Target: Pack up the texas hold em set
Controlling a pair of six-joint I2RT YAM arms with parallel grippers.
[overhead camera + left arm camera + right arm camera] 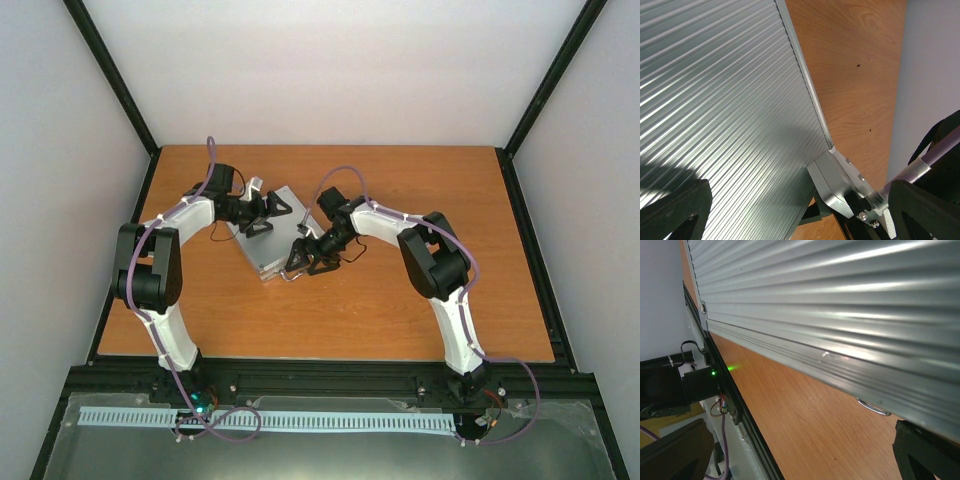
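The ribbed silver case [281, 237] lies shut and flat on the desk [400, 320], left of centre, with the left pincer [268, 215] over its far-left part and the right pincer [303, 262] at its near edge (both spread wide, gripping nothing).
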